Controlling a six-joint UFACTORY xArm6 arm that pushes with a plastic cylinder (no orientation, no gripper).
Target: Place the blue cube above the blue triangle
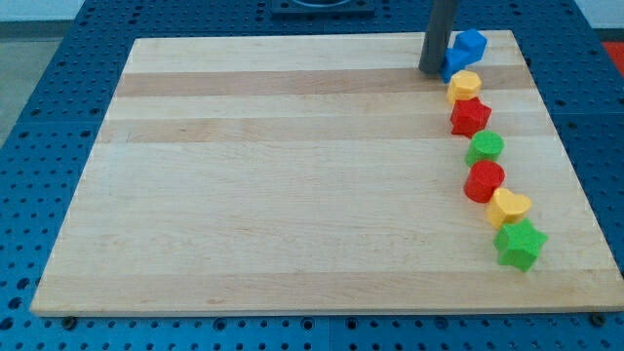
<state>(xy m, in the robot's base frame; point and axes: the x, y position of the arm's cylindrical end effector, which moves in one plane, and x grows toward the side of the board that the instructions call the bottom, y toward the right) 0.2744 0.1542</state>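
Observation:
A blue cube [472,44] sits near the board's top right corner. A second blue block [455,65], likely the blue triangle, lies just below and left of it, touching it and partly hidden by my rod. My tip [430,70] rests on the board against the left side of that second blue block.
A curved column of blocks runs down the view's right: a yellow block [465,85], a red star [470,116], a green block [485,147], a red block [484,181], a yellow heart [508,207] and a green star [519,244]. The wooden board [292,175] lies on a blue perforated table.

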